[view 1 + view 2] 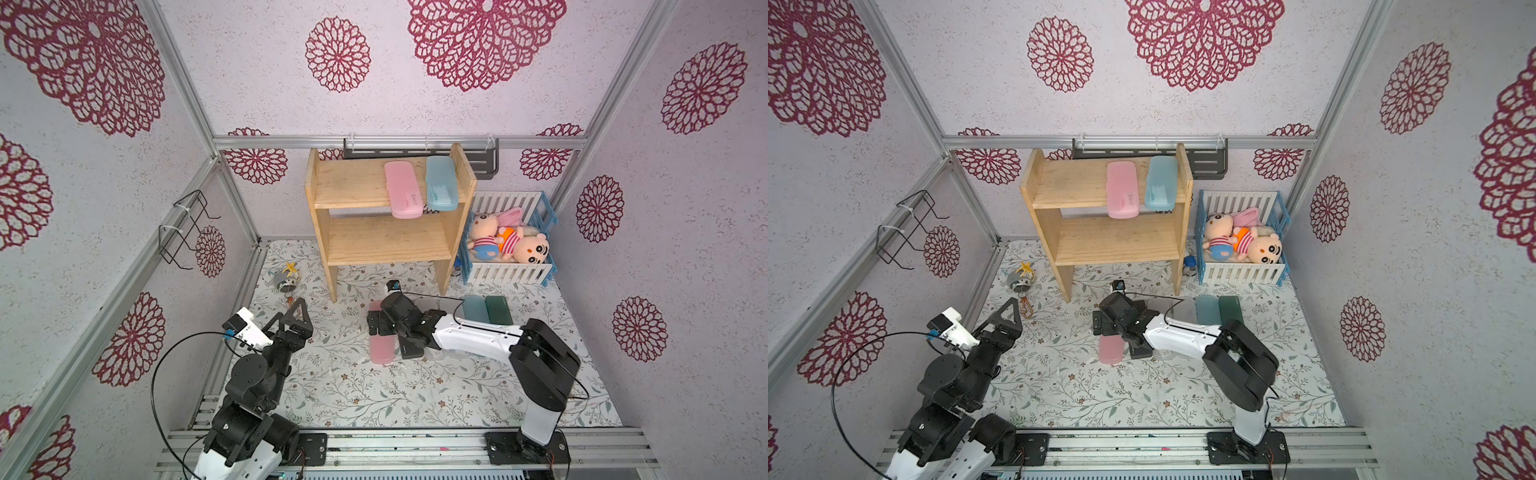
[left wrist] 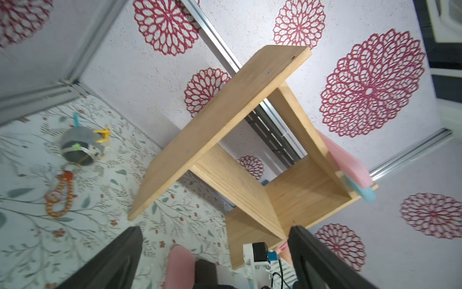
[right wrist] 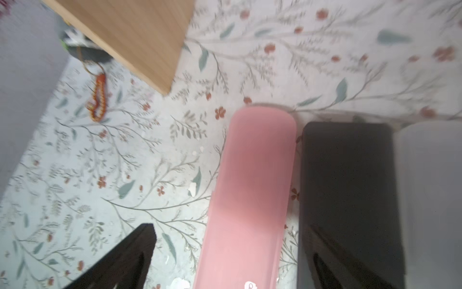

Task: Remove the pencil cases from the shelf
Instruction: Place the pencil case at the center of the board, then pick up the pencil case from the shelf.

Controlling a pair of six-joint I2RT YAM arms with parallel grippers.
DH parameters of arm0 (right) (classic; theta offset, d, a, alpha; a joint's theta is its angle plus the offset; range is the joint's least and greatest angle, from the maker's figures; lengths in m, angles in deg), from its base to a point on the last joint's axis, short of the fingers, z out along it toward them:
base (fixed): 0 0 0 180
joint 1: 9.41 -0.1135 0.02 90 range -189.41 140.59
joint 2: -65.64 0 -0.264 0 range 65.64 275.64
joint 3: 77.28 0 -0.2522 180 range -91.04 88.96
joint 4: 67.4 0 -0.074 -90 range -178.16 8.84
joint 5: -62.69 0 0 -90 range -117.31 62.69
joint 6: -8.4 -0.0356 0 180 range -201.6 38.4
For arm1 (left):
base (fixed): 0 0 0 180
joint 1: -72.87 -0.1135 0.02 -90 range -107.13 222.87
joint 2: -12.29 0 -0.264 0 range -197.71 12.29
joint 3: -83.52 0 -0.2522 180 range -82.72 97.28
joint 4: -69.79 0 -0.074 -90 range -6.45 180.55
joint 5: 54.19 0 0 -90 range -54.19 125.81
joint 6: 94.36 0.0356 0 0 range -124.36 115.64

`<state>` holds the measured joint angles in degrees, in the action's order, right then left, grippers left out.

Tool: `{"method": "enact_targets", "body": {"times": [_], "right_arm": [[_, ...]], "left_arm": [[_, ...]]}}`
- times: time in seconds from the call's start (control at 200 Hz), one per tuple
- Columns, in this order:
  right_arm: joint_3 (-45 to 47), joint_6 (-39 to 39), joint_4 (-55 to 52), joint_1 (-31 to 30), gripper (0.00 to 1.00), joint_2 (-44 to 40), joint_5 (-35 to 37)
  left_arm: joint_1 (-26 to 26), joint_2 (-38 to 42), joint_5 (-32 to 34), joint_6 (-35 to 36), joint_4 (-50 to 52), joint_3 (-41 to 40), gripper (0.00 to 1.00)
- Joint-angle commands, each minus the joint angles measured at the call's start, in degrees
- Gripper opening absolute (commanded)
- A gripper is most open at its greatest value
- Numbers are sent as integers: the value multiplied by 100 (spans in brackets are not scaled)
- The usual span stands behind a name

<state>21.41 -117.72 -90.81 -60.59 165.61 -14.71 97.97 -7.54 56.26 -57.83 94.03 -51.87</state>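
Over the pink pencil case (image 3: 257, 175) on the mat (image 3: 125, 162), right gripper (image 3: 231, 226) wide open, empty; left gripper (image 2: 215, 228) wide open too.

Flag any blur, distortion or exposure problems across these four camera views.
Both top views: sharp, evenly lit, wide-angle stretch toward the edges. Left wrist view: shelf crisp, left gripper in the foreground soft. Right wrist view: blurred throughout; pink pencil case and black pencil case have smeared edges.

The left arm (image 1: 253, 374) and right arm (image 1: 473, 336) are clad in white shells with black joints, black cables (image 1: 152, 386) and black triangular jaws.
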Motion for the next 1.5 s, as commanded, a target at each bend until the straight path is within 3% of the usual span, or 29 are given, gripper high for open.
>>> {"method": "enact_targets", "body": {"times": [0.0,0.155,0.24,0.48,0.775,1.056,1.176,1.251,1.336,1.496], "right_arm": [[418,284,672,36,99,-1132,568],[1006,373,390,462,99,-1981,468],[1354,400,309,691,99,-2445,422],[2120,380,191,1345,99,-3449,118],[2277,527,-76,1927,99,-3925,-223],[2343,710,-363,2413,99,-4195,-535],[2355,738,-380,2560,99,-4227,-646],[2367,743,-393,2617,99,-4250,-695],[2351,714,-406,2645,99,-4272,-770],[2300,642,-421,2649,99,-4388,-856]], "left_arm": [[17,-639,-838,-1051,-1415,135,97],[77,-2038,-1623,-1863,-2858,726,97],[261,-2765,-1681,-1970,-3215,1221,97],[892,-4374,-1297,-1788,-3519,2444,97],[944,-6061,-1626,-2000,-3902,3776,97],[944,-6894,-1660,-2068,-3983,4529,100],[944,-7165,-1763,-2215,-4207,4683,90],[944,-7251,-1751,-2246,-4300,4674,78],[944,-7304,-1704,-2253,-4314,4654,56],[944,-7359,-1722,-2351,-4508,4555,39]]}}
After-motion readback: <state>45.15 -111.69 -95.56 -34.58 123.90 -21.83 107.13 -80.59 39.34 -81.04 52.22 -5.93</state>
